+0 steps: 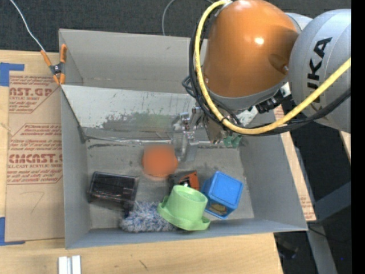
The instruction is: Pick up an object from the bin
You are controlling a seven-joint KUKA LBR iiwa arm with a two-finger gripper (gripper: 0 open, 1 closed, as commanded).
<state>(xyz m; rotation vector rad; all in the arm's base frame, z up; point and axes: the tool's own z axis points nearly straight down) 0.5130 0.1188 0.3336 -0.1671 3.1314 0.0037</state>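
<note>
Just below-left of the claw [183, 144], orange ball [158, 162], green cup [185, 207] nearby

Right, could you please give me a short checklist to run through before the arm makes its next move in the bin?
1. Gripper inside the bin: ok.
2. A thing within reach: the orange ball lies just left of and below the gripper in the view: ok.
3. Gripper centred over the ball: not ok, it stands at the ball's right edge.
4. Ball apart from the black box and green cup: ok.
5. Room round the ball: not ok, a small orange-and-black piece lies close by.
6. Anything already held: cannot tell.
</note>
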